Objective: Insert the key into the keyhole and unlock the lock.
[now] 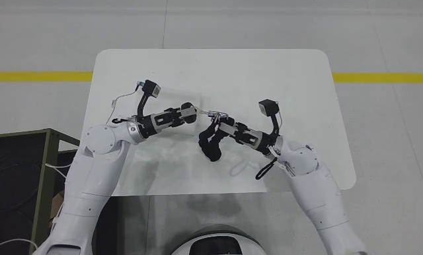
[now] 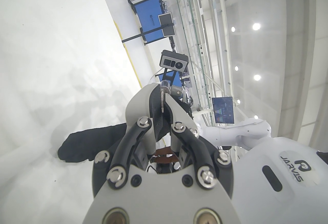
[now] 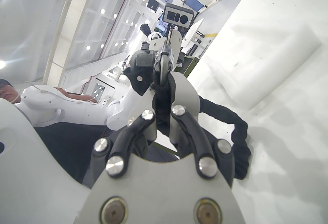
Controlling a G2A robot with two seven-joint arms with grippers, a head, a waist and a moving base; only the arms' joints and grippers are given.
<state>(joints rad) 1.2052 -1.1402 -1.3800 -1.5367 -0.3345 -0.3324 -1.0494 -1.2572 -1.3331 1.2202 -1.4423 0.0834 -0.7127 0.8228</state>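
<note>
Over the white, round-cornered surface (image 1: 264, 76), at mid-frame in the top view, a lock (image 1: 210, 146) with a limp black fabric sleeve is clamped in the closed right hand (image 1: 223, 121). A thin, flat metal key (image 1: 205, 113) is pinched in the closed left hand (image 1: 192, 111). Its long axis is pointed rightward at the lock's round metal end (image 3: 163, 66).

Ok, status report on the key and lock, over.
Left gripper shut on key. Right gripper shut on lock. Key tip at lock; seated or not, cannot tell. Black cable hangs under lock, clear of key.
</note>
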